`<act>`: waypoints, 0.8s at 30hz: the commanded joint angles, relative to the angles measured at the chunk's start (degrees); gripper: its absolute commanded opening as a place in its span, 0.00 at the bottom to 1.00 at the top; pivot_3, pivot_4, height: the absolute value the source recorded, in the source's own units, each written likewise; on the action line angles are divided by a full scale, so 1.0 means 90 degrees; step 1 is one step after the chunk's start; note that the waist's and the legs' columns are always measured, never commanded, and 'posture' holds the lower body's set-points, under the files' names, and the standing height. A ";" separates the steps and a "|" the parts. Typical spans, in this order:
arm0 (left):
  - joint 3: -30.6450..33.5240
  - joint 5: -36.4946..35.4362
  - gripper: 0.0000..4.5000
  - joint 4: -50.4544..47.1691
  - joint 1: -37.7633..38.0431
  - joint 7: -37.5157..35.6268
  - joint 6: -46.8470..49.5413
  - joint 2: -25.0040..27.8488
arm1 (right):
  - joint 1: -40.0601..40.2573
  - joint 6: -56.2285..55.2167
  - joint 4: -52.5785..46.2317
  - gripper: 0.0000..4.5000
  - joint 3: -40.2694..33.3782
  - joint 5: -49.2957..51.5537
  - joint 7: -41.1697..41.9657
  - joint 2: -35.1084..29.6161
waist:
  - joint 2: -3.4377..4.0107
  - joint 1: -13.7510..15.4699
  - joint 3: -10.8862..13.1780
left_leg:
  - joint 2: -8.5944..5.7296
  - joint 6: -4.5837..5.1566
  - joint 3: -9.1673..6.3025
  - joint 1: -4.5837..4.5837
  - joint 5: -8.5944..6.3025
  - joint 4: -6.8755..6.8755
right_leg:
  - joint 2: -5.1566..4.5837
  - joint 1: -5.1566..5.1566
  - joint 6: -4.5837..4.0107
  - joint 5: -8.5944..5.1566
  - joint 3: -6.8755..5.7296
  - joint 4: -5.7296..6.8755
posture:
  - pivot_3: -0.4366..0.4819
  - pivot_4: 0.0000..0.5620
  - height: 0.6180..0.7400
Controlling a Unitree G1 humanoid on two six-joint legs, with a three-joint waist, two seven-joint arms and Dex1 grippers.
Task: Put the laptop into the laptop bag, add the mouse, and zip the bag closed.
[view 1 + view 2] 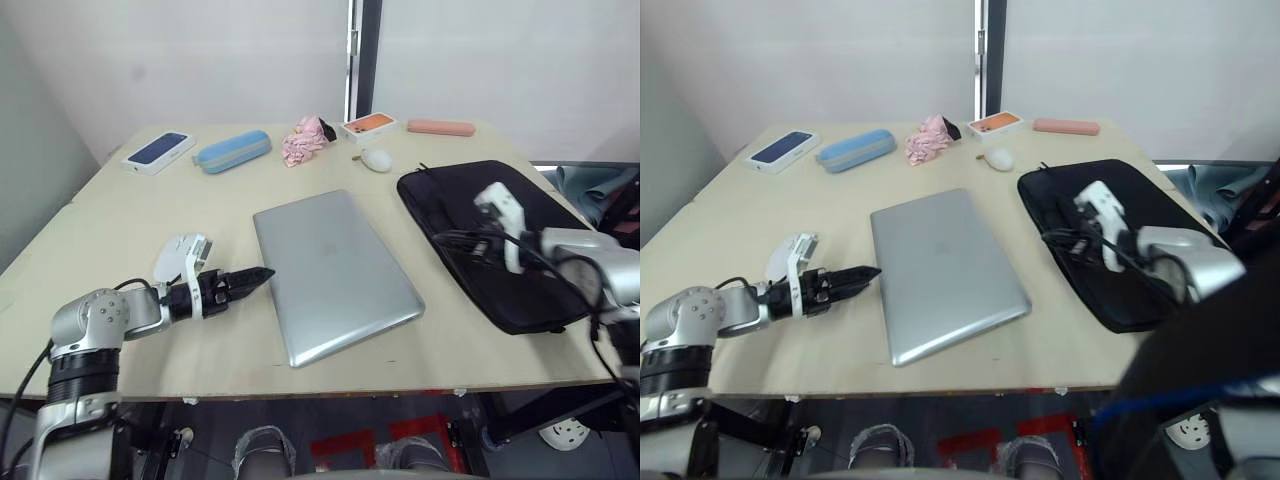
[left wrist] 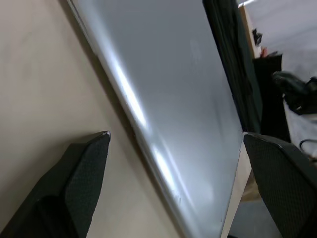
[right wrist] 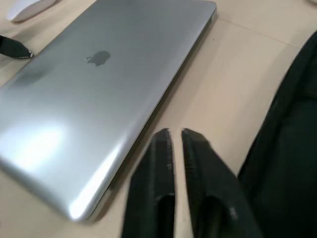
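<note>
Two black-fingered grippers reach over a pale wooden table (image 1: 120, 215). On the robot's left, the left gripper (image 1: 262, 273) points at the near left edge of the laptop (image 1: 335, 272), its tips just beside the metal; from the head cameras they look pressed together, but the left wrist view shows the fingers (image 2: 81, 173) spread wide apart with the laptop's edge running between them, so the gripper is released and holds nothing. On the right, the right gripper (image 3: 176, 133) hovers over the strip of table between the laptop and the laptop bag (image 1: 480, 200), its two fingers nearly touching, clenched on nothing.

Lying flat and closed in the middle of the table, the silver laptop sits turned at a slant. Beside it to the right, the black laptop bag lies flat, apart from the laptop. A flat white mouse (image 1: 176, 256) rests on the table behind the left gripper.

Along the far edge sit a blue phone box (image 1: 159, 151), a blue case (image 1: 232, 151), a crumpled pink cloth (image 1: 306, 141), an orange phone box (image 1: 371, 124), a pink case (image 1: 441, 127) and a puffy white oval (image 1: 376, 159).
</note>
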 commanded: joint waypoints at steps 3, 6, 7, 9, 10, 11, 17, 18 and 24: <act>0.0361 -0.0001 1.00 0.0613 -0.0268 0.0353 0.0067 -0.0132 | -0.1226 -0.0826 0.1964 0.01 0.0746 -0.1093 -0.0264 0.0796 | 0.0001 -0.0055 0.0000 | 0.0000 0.0000 -0.0005 -0.0002 0.0000 -0.0006 | 0.0001 -0.0003 0.0000 0.0000 -0.0008 0.0000 | 0.48 0.27 1.00; 0.0010 0.0240 1.00 0.0814 -0.0254 0.0298 -0.0029 -0.0100 | -0.1786 -0.1315 0.3223 0.01 0.1058 -0.1670 -0.0379 0.1244 | 0.0002 -0.0054 -0.0001 | 0.0001 -0.0001 -0.0013 -0.0005 0.0000 -0.0007 | 0.0002 -0.0001 0.0000 0.0000 -0.0015 -0.0001 | 0.48 0.27 1.00; -0.0032 0.0271 1.00 0.0919 -0.0289 0.0277 -0.0066 -0.0122 | -0.1947 -0.1490 0.3588 0.01 0.1100 -0.1787 -0.0375 0.1394 | 0.0002 -0.0038 -0.0001 | 0.0001 -0.0001 -0.0014 -0.0006 0.0000 -0.0006 | 0.0001 0.0000 0.0000 0.0000 -0.0016 -0.0003 | 0.48 0.27 1.00; -0.0211 0.0395 1.00 0.1171 -0.0414 0.0226 -0.0176 -0.0153 | -0.2314 -0.1831 0.4364 0.01 0.1205 -0.2039 -0.0378 0.1744 | 0.0003 -0.0011 -0.0002 | -0.0003 -0.0001 -0.0016 -0.0009 0.0000 -0.0006 | -0.0004 0.0001 -0.0001 0.0000 -0.0018 -0.0004 | 0.48 0.27 1.00; -0.0284 0.0432 1.00 0.1237 -0.0446 0.0200 -0.0212 -0.0147 | -0.2435 -0.1964 0.4633 0.01 0.1230 -0.2139 -0.0374 0.1854 | 0.0005 -0.0005 -0.0003 | -0.0003 -0.0001 -0.0016 -0.0006 0.0000 -0.0005 | -0.0004 0.0004 -0.0001 0.0000 -0.0018 -0.0001 | 0.48 0.27 1.00; -0.0341 0.0439 1.00 0.1271 -0.0485 0.0166 -0.0223 -0.0151 | -0.2523 -0.2137 0.4890 0.01 0.1329 -0.2316 -0.0357 0.1958 | 0.0005 -0.0003 -0.0004 | -0.0003 -0.0001 -0.0016 -0.0005 0.0000 -0.0002 | -0.0005 0.0003 -0.0002 0.0001 -0.0017 0.0003 | 0.48 0.27 1.00; -0.0705 0.0523 1.00 0.1165 -0.0517 -0.0147 -0.0282 -0.0160 | -0.2668 -0.2530 0.5269 0.01 0.1573 -0.2735 0.0211 0.2549 | 0.0007 0.0001 -0.0028 | -0.0004 -0.0002 -0.0026 0.0021 0.0000 0.0004 | -0.0008 0.0038 -0.0009 0.0005 -0.0024 0.0004 | 0.48 0.27 1.00; -0.0769 0.0528 1.00 0.1101 -0.0516 -0.0211 -0.0312 -0.0177 | -0.2675 -0.2509 0.5194 0.01 0.1570 -0.2731 0.0316 0.2649 | 0.0008 -0.0006 -0.0028 | -0.0004 -0.0002 -0.0027 0.0022 0.0000 0.0004 | -0.0008 0.0038 -0.0010 0.0006 -0.0024 0.0004 | 0.48 0.27 1.00; -0.0458 0.0367 1.00 0.1143 -0.0737 -0.0331 -0.0307 -0.0354 | -0.2680 -0.2270 0.4891 0.01 0.1414 -0.2688 0.0594 0.2850 | 0.0014 -0.0022 -0.0038 | -0.0003 -0.0002 -0.0031 0.0021 0.0000 0.0003 | -0.0005 0.0036 -0.0012 0.0007 -0.0025 0.0006 | 0.48 0.27 1.00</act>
